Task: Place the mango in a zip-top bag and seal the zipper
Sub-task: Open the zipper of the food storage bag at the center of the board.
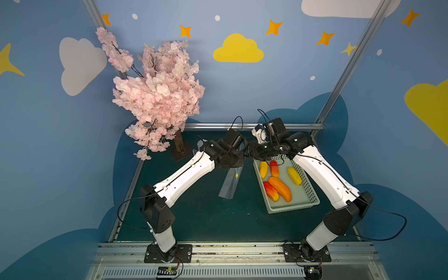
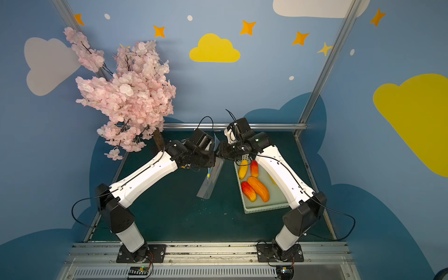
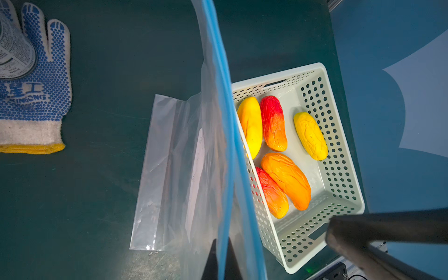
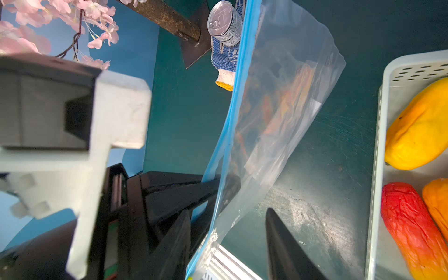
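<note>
The clear zip-top bag [image 1: 228, 184] [image 2: 208, 186] hangs upright between the arms, its bottom edge resting on the green table. My left gripper [image 3: 221, 244] is shut on the light blue zipper [image 3: 223, 97] at the bag's mouth. My right gripper [image 4: 228, 213] is open, with the zipper edge [image 4: 238, 80] passing between its fingers close to one of them. Several mangoes [image 1: 280, 189] [image 3: 286, 179] [image 4: 417, 126], yellow, orange and red, lie in the pale green basket [image 1: 312, 196] [image 3: 278, 72] beside the bag. In the left wrist view the bag [image 3: 174, 169] looks empty.
A pink blossom tree [image 1: 157, 97] on a dark base [image 1: 179, 148] stands at the back left. A blue-dotted work glove [image 3: 36, 92] and a metal can [image 4: 225, 24] lie near it. An aluminium rail [image 1: 242, 125] runs along the table's far edge.
</note>
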Robot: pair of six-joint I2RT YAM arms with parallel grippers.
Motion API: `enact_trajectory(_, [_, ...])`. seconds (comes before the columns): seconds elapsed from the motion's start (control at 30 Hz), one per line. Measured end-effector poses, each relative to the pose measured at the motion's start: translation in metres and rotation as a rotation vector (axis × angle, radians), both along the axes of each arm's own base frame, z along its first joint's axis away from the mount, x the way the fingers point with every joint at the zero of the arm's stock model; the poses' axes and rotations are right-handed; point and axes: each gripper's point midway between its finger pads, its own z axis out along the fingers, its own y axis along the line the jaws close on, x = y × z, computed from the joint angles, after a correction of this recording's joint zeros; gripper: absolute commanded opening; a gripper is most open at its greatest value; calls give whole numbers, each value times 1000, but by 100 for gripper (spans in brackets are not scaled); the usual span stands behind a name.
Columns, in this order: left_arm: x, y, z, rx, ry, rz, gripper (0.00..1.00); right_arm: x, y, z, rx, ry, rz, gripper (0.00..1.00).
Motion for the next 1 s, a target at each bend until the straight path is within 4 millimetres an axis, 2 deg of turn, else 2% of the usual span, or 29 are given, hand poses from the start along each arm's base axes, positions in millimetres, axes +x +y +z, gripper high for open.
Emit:
enact_trajectory(0.17, [-3,-1,7,-20,-15,-9,3,5,5,-16,-26,28,8,40])
enact_trajectory(0.27, [-5,-2,12,-30,-23,-17,3,9,6,-27,-47,40,10,20])
enact_trajectory(0.4, [-8,-2,13,-31,-30,-24,3,16,4,-38,-85,46,-7,2])
enact_trajectory(0.43, [-8,-2,12,-27,-29,-23,3,17,2,-39,-96,44,-11,0])
enact_trajectory(0.67, [-2,10,13,-5,-40,33,3,14,-13,-48,-121,58,-49,0])
enact_trajectory(0.83, [8,32,16,-26,-25,141,3,1,-26,-52,-89,85,-80,0])
enact_trajectory(1.0, [14,47,25,-74,-20,245,3,1,-31,-52,-32,118,-120,0])
